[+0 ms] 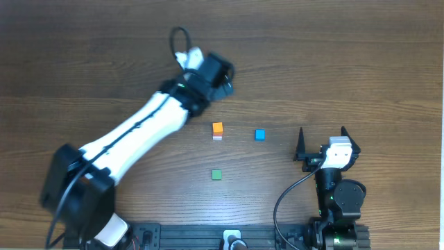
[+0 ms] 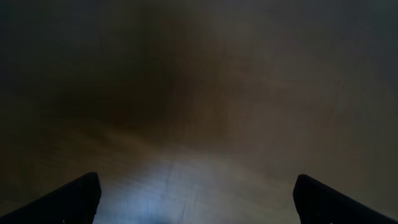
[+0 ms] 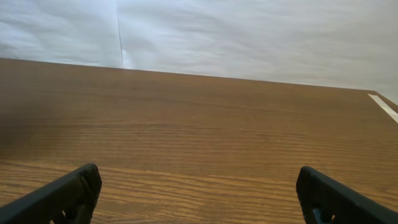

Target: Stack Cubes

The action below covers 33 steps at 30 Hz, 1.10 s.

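left jaws spread, low over table (image 2: 205, 93), orange cube (image 1: 217, 127) near

Orange cube (image 1: 217, 128): small and square-on, placed near the middle of the worktop (image 1: 347, 69), apparently on top of the pale cube.
Pale cube (image 1: 217, 138): seen only as a thin strip touching the orange one.
Blue cube (image 1: 259, 135): laid flat alone, near the pair on its right.
Green cube (image 1: 216, 175): laid flat alone, nearer the arm bases.

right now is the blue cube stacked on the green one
No, the blue cube sits directly on the table, clearly apart from the green cube.
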### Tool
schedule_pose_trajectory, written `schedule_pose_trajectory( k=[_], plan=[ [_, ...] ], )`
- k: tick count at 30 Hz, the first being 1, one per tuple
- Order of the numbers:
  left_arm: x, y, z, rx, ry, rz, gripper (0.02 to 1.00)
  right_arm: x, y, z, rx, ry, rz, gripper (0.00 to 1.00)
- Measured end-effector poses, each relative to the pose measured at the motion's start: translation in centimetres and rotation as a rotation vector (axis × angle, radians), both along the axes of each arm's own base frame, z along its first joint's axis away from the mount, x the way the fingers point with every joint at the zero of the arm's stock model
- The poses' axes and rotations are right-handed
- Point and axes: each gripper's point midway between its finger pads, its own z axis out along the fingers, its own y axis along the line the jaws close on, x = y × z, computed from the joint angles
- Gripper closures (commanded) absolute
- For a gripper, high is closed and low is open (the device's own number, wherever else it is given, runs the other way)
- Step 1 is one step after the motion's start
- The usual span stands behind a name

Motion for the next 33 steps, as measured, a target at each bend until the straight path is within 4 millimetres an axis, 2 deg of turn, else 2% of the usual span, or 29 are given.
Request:
schedule_pose_trajectory(
  k=[4,7,11,15,16,19,24,27,33],
  plan=[
    [2.6,3.3,5.8,-0.032,-0.17,0.064,0.02,0.0,0.0,0.0,0.0,0.0,0.0,0.007],
    [3.3,5.4,9.8,-0.032,-0.294,0.092,0.02,0.0,0.0,0.0,0.0,0.0,0.0,0.009],
    [3.1,8.1,12.8,-0.047,-0.429,0.112,0.02,0.0,0.0,0.0,0.0,0.0,0.0,0.007],
    [1.5,12.2,14.0,-0.047,-0.53,0.147,0.023,0.0,0.0,0.0,0.0,0.0,0.0,0.009],
    [0.5,14.0,14.3,-0.042,-0.559,0.162,0.023,0.0,0.0,0.0,0.0,0.0,0.0,0.009],
    [-1.8,17.0,15.4,-0.027,-0.623,0.17,0.029,0.0,0.0,0.0,0.0,0.0,0.0,0.007],
    [-6.7,21.0,17.7,0.033,-0.759,0.144,0.073,0.0,0.0,0.0,0.0,-0.002,0.0,0.007],
    [-9.3,21.9,17.8,0.089,-0.829,0.098,0.086,0.0,0.0,0.0,0.0,-0.002,0.0,0.009],
    [-12.8,22.1,15.6,0.183,-0.95,0.01,0.093,0.0,0.0,0.0,0.0,-0.002,0.0,0.007]
  ],
)
